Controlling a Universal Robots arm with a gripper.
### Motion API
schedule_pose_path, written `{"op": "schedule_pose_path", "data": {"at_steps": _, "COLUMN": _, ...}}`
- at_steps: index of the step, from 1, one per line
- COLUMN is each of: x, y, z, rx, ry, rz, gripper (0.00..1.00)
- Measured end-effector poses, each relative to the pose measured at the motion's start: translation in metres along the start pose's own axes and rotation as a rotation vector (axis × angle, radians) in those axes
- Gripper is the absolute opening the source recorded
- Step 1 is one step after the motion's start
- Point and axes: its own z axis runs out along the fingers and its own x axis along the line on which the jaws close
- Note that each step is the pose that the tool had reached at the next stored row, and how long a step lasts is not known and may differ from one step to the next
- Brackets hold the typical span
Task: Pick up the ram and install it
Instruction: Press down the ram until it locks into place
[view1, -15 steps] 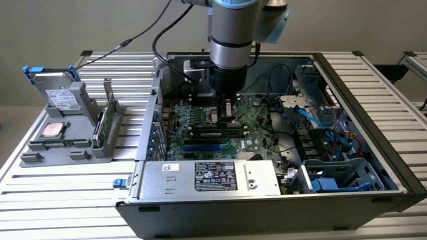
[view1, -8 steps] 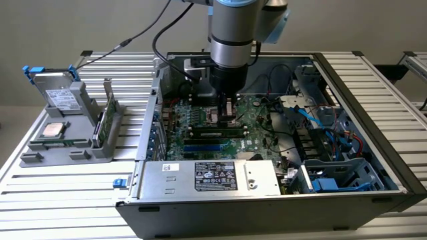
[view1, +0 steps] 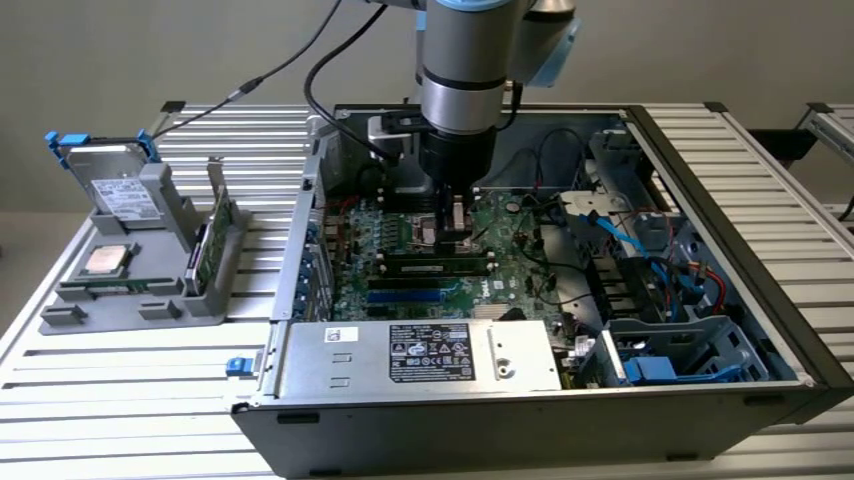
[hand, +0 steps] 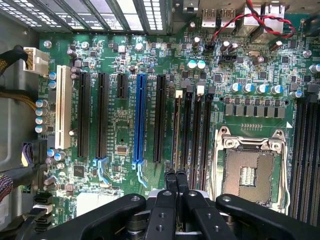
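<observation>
At the exterior view's left, a grey holder (view1: 140, 290) stands on the slatted table (view1: 80, 400) beside the open computer case (view1: 561, 420). It carries a metal drive box (view1: 120, 190), a square silver chip (view1: 104, 260) and one green stick upright on edge (view1: 207, 255).

Further right, inside the case, the ram (view1: 435, 267) lies seated lengthwise in a slot on the motherboard (view1: 400, 240), with the gripper (view1: 454, 235) directly above it, fingertips pointing down close to its top edge. In the wrist view the gripper (hand: 175, 176) has its two fingers pressed together with nothing between them, poised over a slot just beside the empty processor socket (hand: 250, 172).

The stick looks light, thin and stiff, but probably fragile: its chips and contact edge should not be squeezed. The safest hold would be across its flat faces near the middle of the top edge, keeping it square to the slot.
</observation>
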Motion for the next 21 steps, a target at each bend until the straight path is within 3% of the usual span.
{"op": "schedule_pose_path", "data": {"at_steps": 8, "x": 0.0004, "y": 0.0001, "z": -0.0001, "rx": -0.0003, "ry": -0.0002, "rz": 0.003, "gripper": 0.10}}
{"op": "schedule_pose_path", "data": {"at_steps": 21, "x": 0.0004, "y": 0.0000, "z": 0.0000, "rx": -0.0109, "ry": -0.0061, "rz": 0.196, "gripper": 0.10}}
